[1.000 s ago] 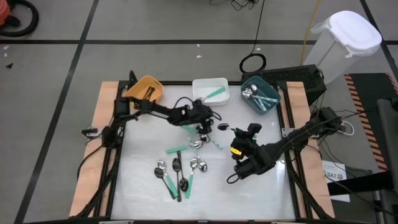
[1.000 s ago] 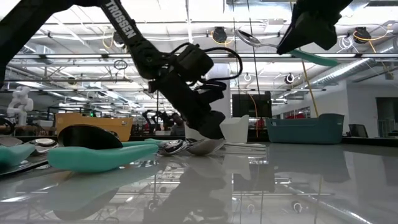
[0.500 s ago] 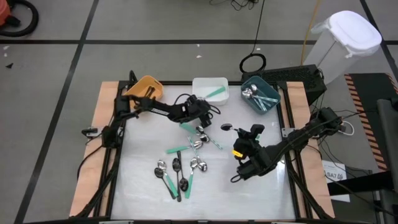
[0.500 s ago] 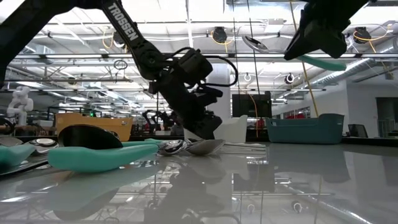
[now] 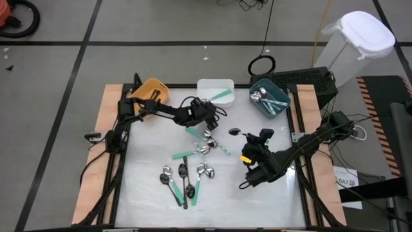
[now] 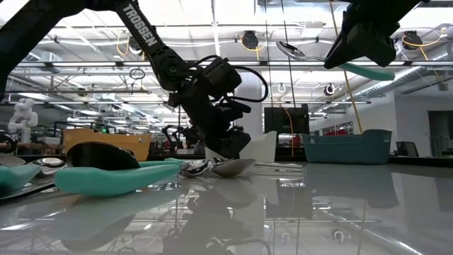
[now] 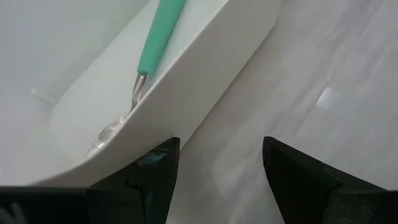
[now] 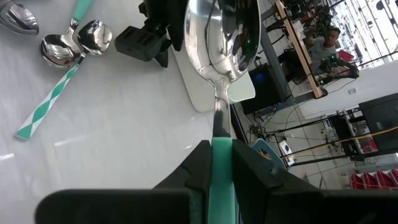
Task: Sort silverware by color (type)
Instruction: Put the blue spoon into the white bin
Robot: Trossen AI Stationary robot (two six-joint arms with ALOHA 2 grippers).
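Note:
My right gripper is shut on a spoon with a mint-green handle, and holds it high above the table right of centre; its shiny bowl points toward the far left. My left gripper stands open just off the near corner of the white bin, with only bare table between its fingers. One mint-handled spoon lies inside that bin. Several more spoons lie loose on the table, nearer than the bin. My left gripper has one fingertip against the outer wall of the white bin at its near corner, low down. The fingers slant down from the table's left and near side. The bin rests on the table. My right gripper pinches the spoon's mint-green handle between its two fingers, just behind the metal neck. The fingers lie along the handle. The spoon is lifted clear, and its bowl sticks out past the fingertips.
An orange bin stands at the far left beside the left arm. A teal bin with spoons stands at the far right. A small cluster of spoons lies between the two grippers.
My left gripper has gone toward the table's far edge and a little left, up to the white bin's near corner, rolling as it went. The white bin has shifted a little toward the left. My right gripper keeps the spoon aloft.

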